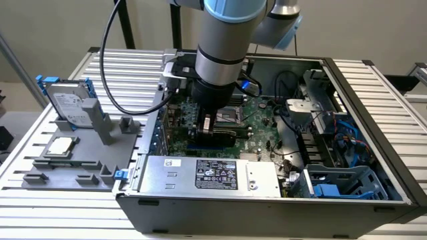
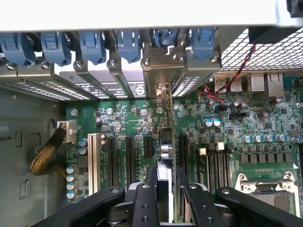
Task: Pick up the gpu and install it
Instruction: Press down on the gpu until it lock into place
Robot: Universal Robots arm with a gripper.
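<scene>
Inside the open computer case (image 1: 373, 125), the gripper (image 1: 207, 131) hangs low over the motherboard (image 2: 123, 123), its fingers (image 2: 144, 203) closed on the gpu (image 2: 165, 142). That card stands on edge between them, running ahead toward the bracket slots (image 2: 156, 71) at the case wall. A hard drive (image 1: 70, 102) rests outside on the grey holder (image 1: 73, 170).

Nothing is legible. The power supply (image 1: 210, 175) carries a black label (image 1: 216, 174) and a small white sticker (image 1: 173, 162) (print too fine); the hard drive (image 1: 69, 103) label likewise.
</scene>
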